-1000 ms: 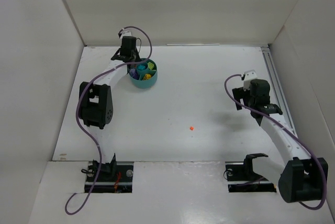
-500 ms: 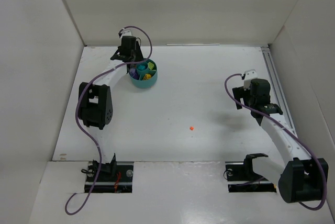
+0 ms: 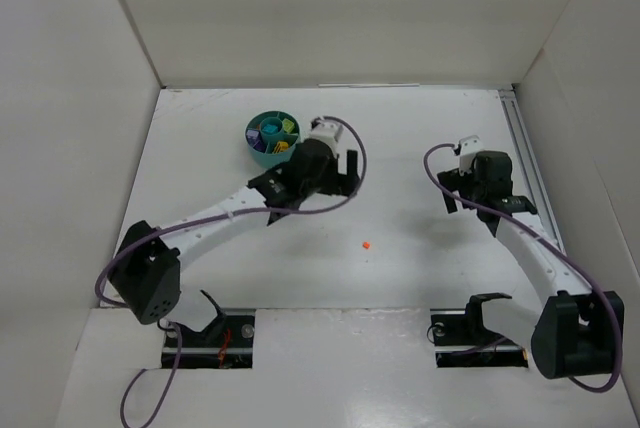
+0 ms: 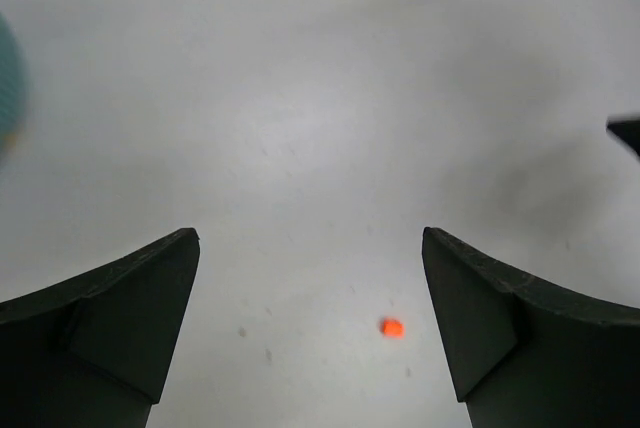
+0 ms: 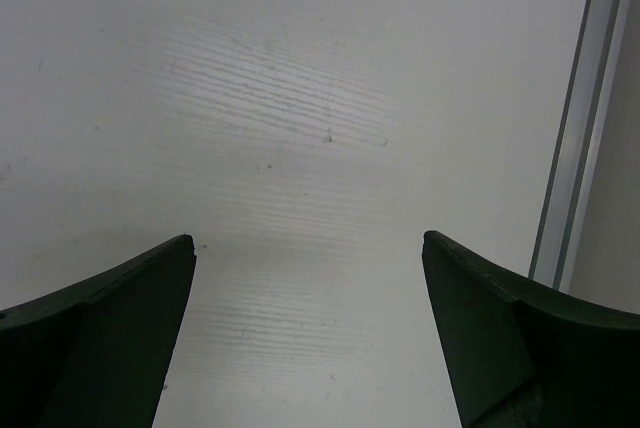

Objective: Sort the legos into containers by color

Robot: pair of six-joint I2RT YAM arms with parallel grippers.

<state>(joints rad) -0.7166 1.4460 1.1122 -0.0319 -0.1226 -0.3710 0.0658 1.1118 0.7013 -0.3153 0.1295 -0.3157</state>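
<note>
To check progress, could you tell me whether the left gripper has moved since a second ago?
Yes. The left gripper, then at the bowl's far-left rim, now hangs open to its near right.

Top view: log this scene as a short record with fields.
bowl: far side of the table, left of centre, coloured legos inside
orange lego: loose on the table, apart from bowl
left claw: open, empty, beside bowl
right claw: open, empty, over table near rail
unsorted: orange lego
</note>
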